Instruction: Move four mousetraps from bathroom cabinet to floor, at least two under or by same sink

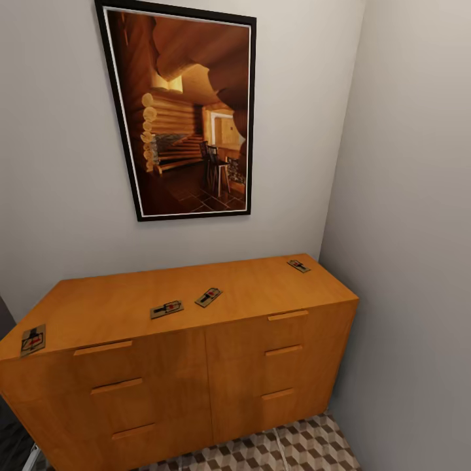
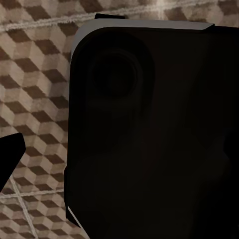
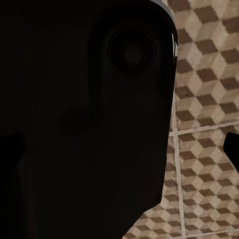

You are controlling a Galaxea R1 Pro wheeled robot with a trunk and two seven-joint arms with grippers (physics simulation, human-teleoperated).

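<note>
Several mousetraps lie flat on top of the orange wooden cabinet [image 1: 118, 297] in the head view: one at the left corner [image 1: 33, 340], two close together near the middle [image 1: 166, 309] [image 1: 209, 297], and one at the far right corner [image 1: 298, 265]. Each is a small brown board with a dark bar and a red mark. Cube-patterned bathroom floor [image 1: 288, 451] shows below the cabinet. The sink is out of view. My left gripper [image 2: 119, 154] and right gripper [image 3: 119, 149] hang over the tiles beside my dark body, with a black fingertip [image 2: 10, 154] [image 3: 231, 147] at each frame's edge, wide apart and holding nothing.
The cabinet has drawer fronts with flat handles [image 1: 283, 350] and fills a corner; a grey wall [image 1: 405, 261] closes its right side. A framed picture of a log cabin [image 1: 186, 111] hangs above it. A dark object [image 1: 10, 425] stands at the lower left.
</note>
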